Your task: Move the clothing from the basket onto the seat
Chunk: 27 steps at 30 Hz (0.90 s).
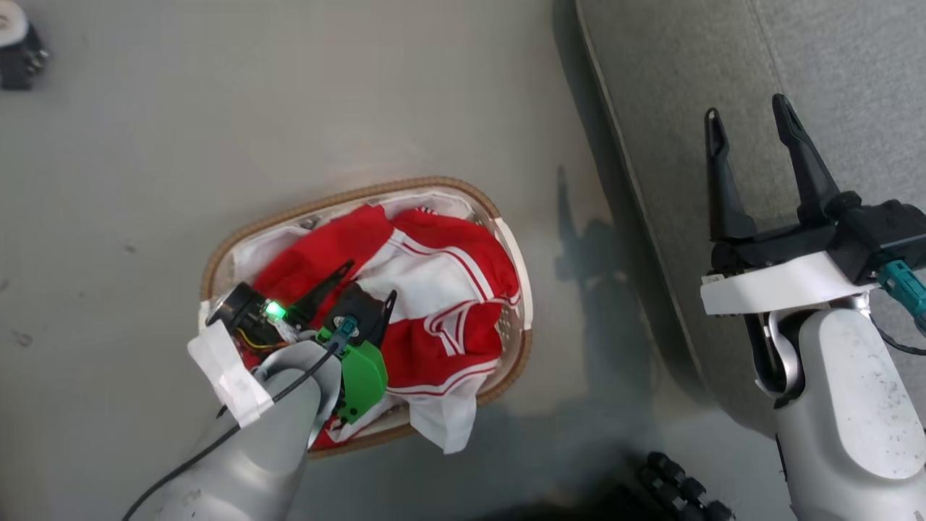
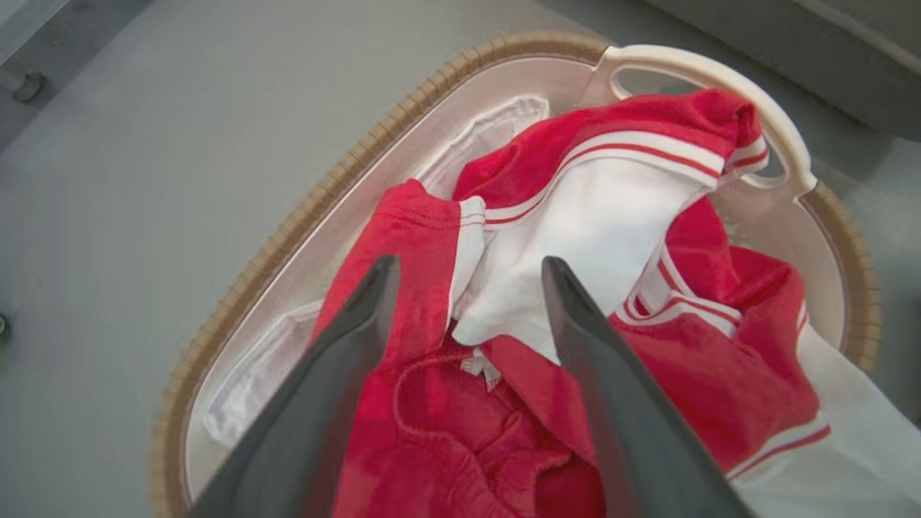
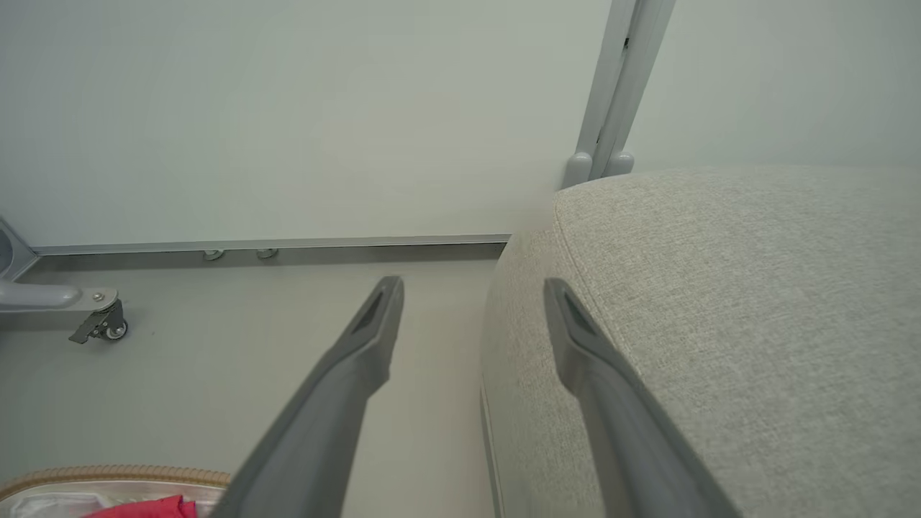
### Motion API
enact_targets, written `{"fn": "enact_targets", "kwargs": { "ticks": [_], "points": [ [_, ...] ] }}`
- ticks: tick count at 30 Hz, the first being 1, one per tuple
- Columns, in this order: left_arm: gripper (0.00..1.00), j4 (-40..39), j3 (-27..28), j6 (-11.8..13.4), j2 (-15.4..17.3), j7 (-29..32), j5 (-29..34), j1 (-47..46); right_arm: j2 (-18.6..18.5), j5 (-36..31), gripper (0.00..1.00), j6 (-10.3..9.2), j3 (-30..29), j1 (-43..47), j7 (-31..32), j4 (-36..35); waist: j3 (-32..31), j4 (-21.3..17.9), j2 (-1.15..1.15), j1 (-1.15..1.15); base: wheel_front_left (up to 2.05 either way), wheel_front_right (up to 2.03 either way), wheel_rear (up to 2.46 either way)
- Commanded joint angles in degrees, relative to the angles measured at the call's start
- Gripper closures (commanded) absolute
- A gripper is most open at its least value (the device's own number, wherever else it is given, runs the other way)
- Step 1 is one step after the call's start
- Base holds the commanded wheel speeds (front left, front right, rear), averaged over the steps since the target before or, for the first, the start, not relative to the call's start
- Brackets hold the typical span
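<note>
Our left pincer (image 1: pixel 372 278) hangs wide open and holds nothing. In the head view it sits over the 7 o'clock end of the basket (image 1: pixel 405 184), its fingers aimed toward 1 o'clock. In its own wrist view the two dark fingers straddle the clothing (image 2: pixel 719 374): a red fold lies under the 9 o'clock finger, and a white panel runs from between the tips under the 3 o'clock finger. We cannot tell whether the tips touch the cloth. The red and white heap fills the basket from 7 o'clock to 2 o'clock, and one white flap spills over the woven rim at 5 o'clock.

Our right pincer (image 1: pixel 746 108) is also spread wide and empty. It hovers at 3 o'clock of the basket, fingers pointing to 12, above the curved edge of the seat (image 1: pixel 832 72).

The seat's seamed edge sweeps from 12 o'clock down toward 5 o'clock. A strip of bare floor (image 1: pixel 217 108) separates it from the basket's cream handle. From 8 o'clock round to 12 o'clock of the basket the floor lies open, with a small dark object (image 1: pixel 18 51) far off at 10 o'clock.
</note>
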Motion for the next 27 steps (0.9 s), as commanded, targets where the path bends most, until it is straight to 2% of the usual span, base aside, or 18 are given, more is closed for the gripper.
{"fn": "enact_targets", "kwargs": {
  "ticks": [1,8,17,18,19,20,21,27],
  "points": [
    [0.0,1.12,-0.46,-0.29,0.41,0.02,-0.05,-1.53,-0.07,0.62,0.0,-0.04,0.29,-1.18,-0.12,-0.5,6.18,-4.08,0.0,-0.01,0.0,0.0,0.0],
    [0.0,7.15,-2.75,-0.32,0.55,0.02,0.28,-6.16,-0.08,1.98,0.0,-0.04,2.15,-2.27,-0.12,-1.21,9.94,-5.48,0.0,-0.01,0.0,0.0,0.0],
    [0.0,9.78,-2.91,0.65,1.21,0.02,-0.82,-9.3,-0.09,3.04,0.0,-0.04,3.62,-3.31,-0.12,-1.42,12.0,-6.4,0.0,-0.01,0.0,0.0,0.0],
    [0.27,10.17,-2.9,0.65,1.14,0.02,-1.01,-9.53,-0.1,3.09,0.0,-0.04,3.73,-3.4,-0.12,-1.34,12.01,-6.44,0.0,-0.01,0.0,0.0,0.0],
    [0.63,10.34,-2.97,0.64,1.02,0.02,-1.21,-9.67,-0.1,3.13,0.0,-0.04,3.78,-3.42,-0.12,-1.24,11.95,-6.43,0.0,-0.01,0.0,0.0,0.0],
    [0.77,10.31,-3.1,0.6,0.87,0.02,-1.31,-9.64,-0.1,3.14,0.0,-0.04,3.81,-3.4,-0.12,-1.13,11.82,-6.37,0.0,-0.01,0.0,0.0,0.0],
    [1.0,10.12,-3.31,0.52,0.72,0.02,-1.46,-9.4,-0.09,3.12,0.0,-0.04,3.81,-3.28,-0.12,-0.95,11.53,-6.27,0.0,-0.01,0.0,0.0,0.0],
    [1.0,8.41,-4.13,0.24,0.09,0.02,-2.72,-6.34,-0.1,2.22,0.0,-0.04,3.68,-1.95,-0.12,0.35,8.38,-4.92,0.0,-0.01,0.0,0.0,0.0]
  ]
}}
